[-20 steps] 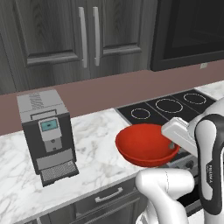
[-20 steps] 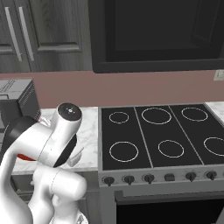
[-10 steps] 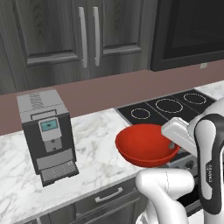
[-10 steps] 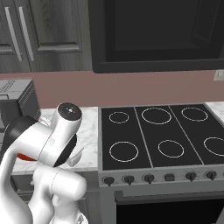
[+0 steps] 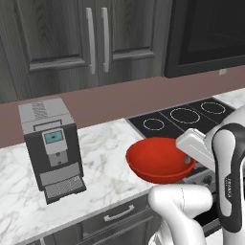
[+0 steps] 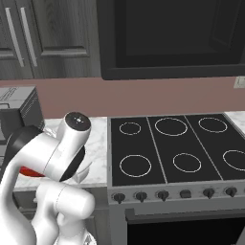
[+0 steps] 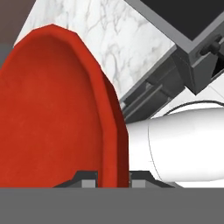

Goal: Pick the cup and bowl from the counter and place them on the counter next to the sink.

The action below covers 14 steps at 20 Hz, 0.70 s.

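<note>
Now end effector [image 7: 113, 180] grips glossy round bowl [image 5: 160, 159] rim.

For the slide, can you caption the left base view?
Tool grips red bowl by its rim above the marble counter, between coffee machine and stove.

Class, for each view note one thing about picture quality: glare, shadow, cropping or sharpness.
Left base view: sharp, even light, a soft sheen inside the red bowl. Right base view: the arm blocks most of the bowl. Hand view: the bowl's rim, pinched between the fingers, looms huge and cropped.
</note>
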Motion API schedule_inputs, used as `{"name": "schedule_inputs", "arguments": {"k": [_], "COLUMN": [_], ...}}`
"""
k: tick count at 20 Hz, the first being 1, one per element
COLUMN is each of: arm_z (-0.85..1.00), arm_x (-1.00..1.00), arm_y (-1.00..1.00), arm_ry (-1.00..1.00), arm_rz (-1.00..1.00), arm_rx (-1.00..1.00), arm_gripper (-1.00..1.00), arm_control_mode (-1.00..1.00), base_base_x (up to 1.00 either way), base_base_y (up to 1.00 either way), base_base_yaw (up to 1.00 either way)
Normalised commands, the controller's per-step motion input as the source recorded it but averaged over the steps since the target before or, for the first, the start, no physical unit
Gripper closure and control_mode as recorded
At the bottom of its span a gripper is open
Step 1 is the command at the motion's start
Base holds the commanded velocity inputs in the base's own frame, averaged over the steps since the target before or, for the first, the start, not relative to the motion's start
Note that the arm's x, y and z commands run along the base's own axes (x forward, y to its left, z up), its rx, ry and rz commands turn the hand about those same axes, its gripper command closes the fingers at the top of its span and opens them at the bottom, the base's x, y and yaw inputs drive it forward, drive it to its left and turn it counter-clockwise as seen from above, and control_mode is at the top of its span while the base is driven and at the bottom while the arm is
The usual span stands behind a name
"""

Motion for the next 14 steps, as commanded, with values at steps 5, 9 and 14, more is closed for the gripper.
{"name": "schedule_inputs", "arguments": {"k": [5,9,14], "arm_z": [0.0,0.0,0.0], "arm_x": [0.0,0.0,0.0], "arm_y": [0.0,0.0,0.0], "arm_ry": [0.0,0.0,0.0], "arm_rz": [0.0,0.0,0.0], "arm_rx": [0.0,0.0,0.0], "arm_gripper": [1.0,1.0,1.0], "arm_control_mode": [1.0,1.0,1.0], "base_base_x": [-0.46,-0.71,-0.19], "base_base_y": [0.0,0.0,-0.1], "base_base_yaw": [0.0,-0.01,0.17]}}
